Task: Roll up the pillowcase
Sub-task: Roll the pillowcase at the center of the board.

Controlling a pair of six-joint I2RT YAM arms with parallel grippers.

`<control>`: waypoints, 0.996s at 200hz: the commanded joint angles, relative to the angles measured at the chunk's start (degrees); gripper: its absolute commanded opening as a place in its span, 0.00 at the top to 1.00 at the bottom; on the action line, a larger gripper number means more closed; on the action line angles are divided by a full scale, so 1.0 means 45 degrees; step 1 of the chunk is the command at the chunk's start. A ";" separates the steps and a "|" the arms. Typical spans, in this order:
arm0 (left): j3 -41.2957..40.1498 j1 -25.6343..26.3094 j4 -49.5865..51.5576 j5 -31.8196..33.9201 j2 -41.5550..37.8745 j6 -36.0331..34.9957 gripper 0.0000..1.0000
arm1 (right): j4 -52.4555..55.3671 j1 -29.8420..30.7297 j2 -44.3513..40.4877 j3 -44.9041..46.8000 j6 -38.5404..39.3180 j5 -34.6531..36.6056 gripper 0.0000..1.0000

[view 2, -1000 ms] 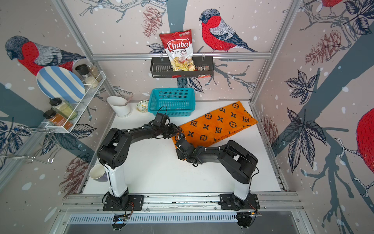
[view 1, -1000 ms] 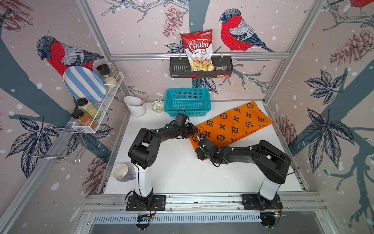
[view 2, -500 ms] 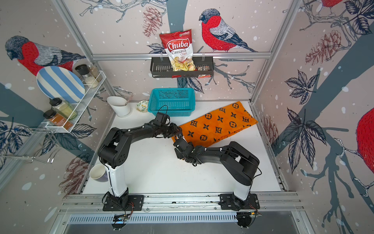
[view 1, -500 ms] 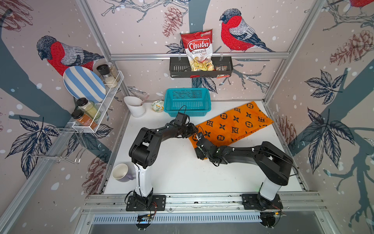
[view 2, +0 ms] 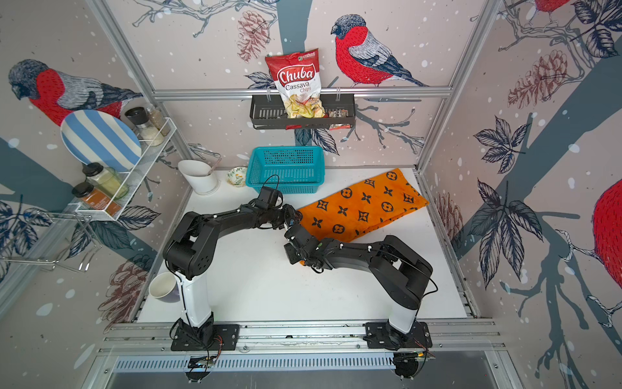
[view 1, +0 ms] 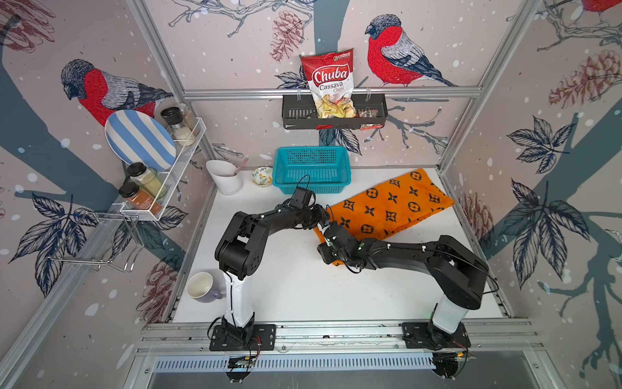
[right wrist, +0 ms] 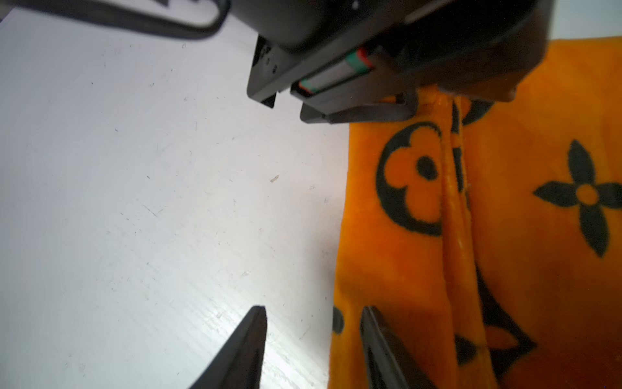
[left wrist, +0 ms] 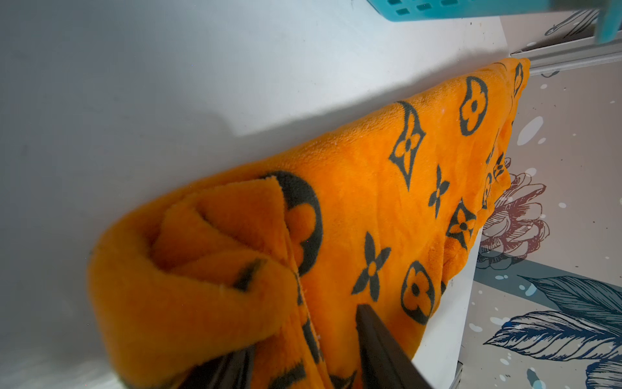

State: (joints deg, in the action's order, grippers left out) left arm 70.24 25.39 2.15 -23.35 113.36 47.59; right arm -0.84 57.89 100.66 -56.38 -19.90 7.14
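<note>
Pillowcase [view 1: 390,205] stretches away rightward; left gripper [left wrist: 304,333] holds parted jaws around its rolled near end, right gripper [right wrist: 312,309], jaws parted, straddles the same edge alongside.

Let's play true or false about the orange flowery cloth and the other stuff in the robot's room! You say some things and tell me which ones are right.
1. The pillowcase is orange with black flowers. True.
2. The pillowcase lies inside the teal basket. False: it lies on the white table, beside the basket.
3. A chip bag stands in the black rack on the back wall. True.
4. The pillowcase is rolled up all the way. False: only the end by the grippers is curled, and the rest lies flat.
5. The left gripper has orange fabric between its fingers. True.
</note>
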 commanded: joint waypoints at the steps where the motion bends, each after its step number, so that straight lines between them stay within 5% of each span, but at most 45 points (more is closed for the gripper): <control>1: 0.0037 0.0043 0.0283 0.0306 0.0067 -0.0174 0.47 | 0.0259 -0.0259 0.0050 0.0217 -0.0166 0.0380 0.46; 90: 0.0018 0.0042 0.0342 0.0307 0.0087 -0.0295 0.47 | 0.0264 0.0047 0.1305 0.1018 0.0828 0.3038 0.29; 131: 0.0085 0.0042 0.0455 0.0380 0.0015 -0.0486 0.46 | 0.0187 0.0413 0.1991 0.1185 0.0776 0.4282 0.59; 159: 0.0408 0.0042 0.1094 0.0728 -0.0294 -0.0968 0.40 | 0.0265 0.0468 0.2093 0.1124 0.0338 0.3838 1.00; 199: 0.1182 0.0021 0.2843 0.2150 -0.1695 -0.2273 0.19 | -0.0432 0.0676 0.1393 0.0771 -0.0662 0.1258 1.00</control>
State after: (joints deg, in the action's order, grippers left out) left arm 73.87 25.56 9.21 -18.81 109.03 42.39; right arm -8.47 60.31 107.61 -52.56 -18.35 26.06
